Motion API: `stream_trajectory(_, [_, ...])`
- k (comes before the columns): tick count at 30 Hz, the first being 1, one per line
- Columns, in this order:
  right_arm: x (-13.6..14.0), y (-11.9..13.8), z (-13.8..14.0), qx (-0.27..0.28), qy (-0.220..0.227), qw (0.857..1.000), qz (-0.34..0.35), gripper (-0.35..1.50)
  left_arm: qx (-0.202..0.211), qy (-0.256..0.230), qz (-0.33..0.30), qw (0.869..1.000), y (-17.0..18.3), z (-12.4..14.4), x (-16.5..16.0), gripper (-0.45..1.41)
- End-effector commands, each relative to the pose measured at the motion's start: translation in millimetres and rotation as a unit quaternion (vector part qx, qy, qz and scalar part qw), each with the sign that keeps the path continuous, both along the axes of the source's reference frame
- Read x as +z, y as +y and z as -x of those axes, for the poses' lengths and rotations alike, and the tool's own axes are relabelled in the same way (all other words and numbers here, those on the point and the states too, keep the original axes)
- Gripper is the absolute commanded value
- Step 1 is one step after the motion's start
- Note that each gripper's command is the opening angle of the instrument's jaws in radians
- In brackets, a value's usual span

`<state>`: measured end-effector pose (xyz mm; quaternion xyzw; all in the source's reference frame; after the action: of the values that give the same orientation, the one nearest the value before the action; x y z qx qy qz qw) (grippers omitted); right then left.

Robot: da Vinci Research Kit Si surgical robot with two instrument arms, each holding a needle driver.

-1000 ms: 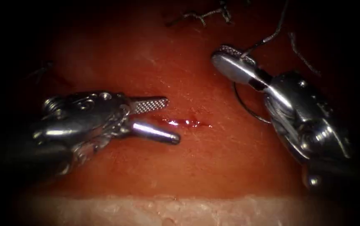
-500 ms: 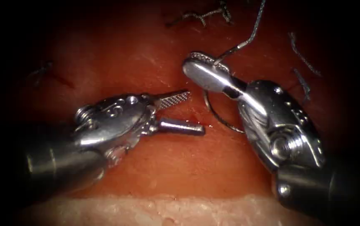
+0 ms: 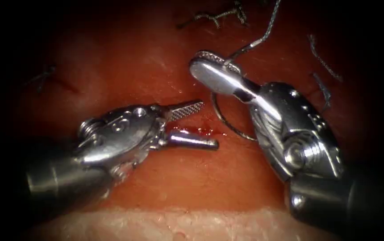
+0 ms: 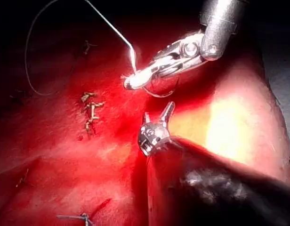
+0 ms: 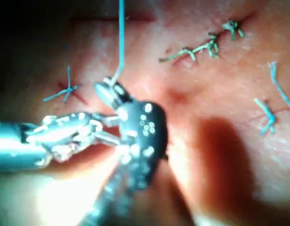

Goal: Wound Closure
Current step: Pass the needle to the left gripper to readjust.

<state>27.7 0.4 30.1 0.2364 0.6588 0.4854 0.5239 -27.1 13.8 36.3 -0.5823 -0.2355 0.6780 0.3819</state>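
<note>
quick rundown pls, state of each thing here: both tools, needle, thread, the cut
left tool: jaws open, holding nothing, at the cut
right tool: jaws shut on the needle near its thread end
needle: held above the tissue, not in it
thread: runs up from the needle
cut: open, red fluid in it
old stitches: tied

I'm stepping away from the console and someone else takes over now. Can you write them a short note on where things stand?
Right tool: jaws shut on the needle near its thread end; the curve hangs below the jaws, above the tissue, not in it.
Left tool: jaws open, holding nothing, tips at the cut, coming in from its left.
Thread runs up from the right tool's jaws.
Red fluid sits in the cut.
Done: older stitched spots with cut ends of thread lie farther back.
Left: this cut is open, with no stitch across it yet.
</note>
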Motion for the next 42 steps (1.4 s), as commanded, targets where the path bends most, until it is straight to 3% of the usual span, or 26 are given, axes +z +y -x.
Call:
stream_trajectory(1, [0.6, -0.2, -0.7, -0.002, 0.000, 1.000, 0.002, -0.35, 0.000, -0.002, 0.002, 1.000, 0.2, 0.6, 0.6, 0.62])
stream_trajectory(10, [0.5, -0.2, -1.5, 0.006, 0.008, 1.000, 0.012, -0.35, 0.000, -0.016, 0.005, 1.000, -0.3, 1.9, -0.1, 0.56])
stream_trajectory(14, [0.5, -0.4, -1.9, 0.007, 0.009, 1.000, 0.014, -0.35, -0.002, -0.026, 0.030, 0.999, -0.2, 1.5, -0.4, 0.26])
stream_trajectory(23, [0.3, -0.6, -2.2, 0.008, 0.011, 1.000, 0.015, -0.35, -0.002, -0.028, 0.030, 0.999, 0.0, 1.4, -0.4, 0.26])
stream_trajectory(26, [0.2, -0.6, -2.4, 0.009, 0.013, 1.000, 0.015, -0.35, -0.002, -0.028, 0.030, 0.999, -0.1, 1.4, -0.5, -0.03])
stream_trajectory(27, [0.1, -0.7, -2.5, 0.009, 0.014, 1.000, 0.015, -0.35, -0.002, -0.028, 0.029, 0.999, -0.4, 1.3, -0.7, -0.38])
stream_trajectory(34, [0.1, 0.2, -2.3, 0.025, 0.021, 0.999, 0.015, -0.33, 0.000, -0.033, 0.016, 0.999, -0.6, 0.2, -1.3, -0.45])
stream_trajectory(37, [0.1, 0.5, -1.6, 0.029, 0.018, 0.999, 0.013, 0.31, -0.004, -0.046, -0.030, 0.998, -0.2, -1.2, -2.0, -0.45])
stream_trajectory(38, [0.1, 0.5, -1.6, 0.029, 0.018, 0.999, 0.013, 0.31, -0.004, -0.046, -0.030, 0.998, -0.2, -1.2, -2.0, -0.45])
stream_trajectory(42, [0.2, 0.7, -1.3, 0.028, 0.018, 0.999, 0.012, 0.72, -0.002, -0.052, -0.049, 0.997, 0.3, -2.6, -2.6, -0.45])
